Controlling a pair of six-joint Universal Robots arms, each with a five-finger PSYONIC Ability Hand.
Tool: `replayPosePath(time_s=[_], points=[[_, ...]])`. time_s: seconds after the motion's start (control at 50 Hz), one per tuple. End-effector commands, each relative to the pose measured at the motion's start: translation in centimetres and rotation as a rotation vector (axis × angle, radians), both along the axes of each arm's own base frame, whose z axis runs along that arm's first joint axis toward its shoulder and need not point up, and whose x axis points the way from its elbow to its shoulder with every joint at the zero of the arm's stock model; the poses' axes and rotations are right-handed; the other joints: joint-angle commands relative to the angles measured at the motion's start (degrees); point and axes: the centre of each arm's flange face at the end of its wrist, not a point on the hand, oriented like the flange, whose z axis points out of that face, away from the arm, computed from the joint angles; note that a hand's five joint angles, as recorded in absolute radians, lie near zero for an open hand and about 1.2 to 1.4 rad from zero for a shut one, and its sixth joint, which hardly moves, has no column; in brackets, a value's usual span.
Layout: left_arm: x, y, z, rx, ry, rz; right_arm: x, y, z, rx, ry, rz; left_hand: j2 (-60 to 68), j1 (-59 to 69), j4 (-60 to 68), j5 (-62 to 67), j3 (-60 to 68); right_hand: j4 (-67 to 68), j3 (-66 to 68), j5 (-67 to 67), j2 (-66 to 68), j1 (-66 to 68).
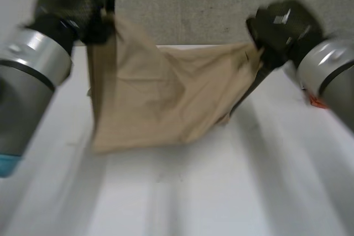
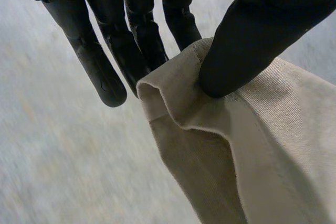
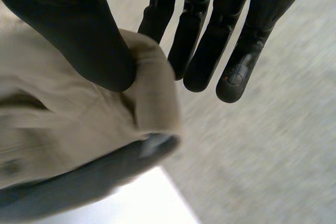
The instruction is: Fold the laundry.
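Tan cloth point(image 1: 155, 103) lifted and spread.
Left hand point(image 1: 72, 6), upper left, and right hand point(image 1: 282, 29), upper right, each pinch seemingly a corner, thumb against fingers.

both arms are up, one at each top corner of the cloth point(image 1: 160, 98). the left hand point(image 1: 72, 4) pinches its corner, thumb pressed down on the cloth against straight fingers point(image 2: 105, 72). the right hand point(image 1: 282, 29) sits lower and pinches the other corner the same way, thumb on top, fingers point(image 3: 233, 56) straight behind the cloth.
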Motion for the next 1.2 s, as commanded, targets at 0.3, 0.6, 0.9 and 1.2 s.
replayPosePath(time_s=[0.3,0.6,0.9,1.2], points=[[-1.5,-8.8,-4.0,0.105,0.009,0.041,1.1,-5.4,0.8,0.000,-0.087,-0.003,11.4,14.0,11.3,13.9,11.7,12.1,13.0,13.9,13.1,22.6],[-2.9,-18.6,-14.8,0.183,0.024,0.093,5.9,-14.8,-11.6,-0.092,-0.131,-0.138,-58.6,-56.0,-58.7,-56.1,-58.3,-57.9,-57.0,-56.1,-56.9,-47.4],[-1.7,-9.9,-13.2,0.277,-0.036,0.024,3.7,-9.7,-10.4,-0.009,-0.071,-0.108,-52.8,-50.2,-52.9,-50.3,-52.5,-57.9,-57.0,-56.1,-56.9,-47.4],[-4.7,-4.6,-19.8,0.538,-0.180,-0.095,2.0,-5.9,-14.5,0.156,0.013,-0.082,-41.0,-38.4,-41.1,-38.5,-40.7,-57.9,-57.0,-56.1,-56.9,-47.4]])
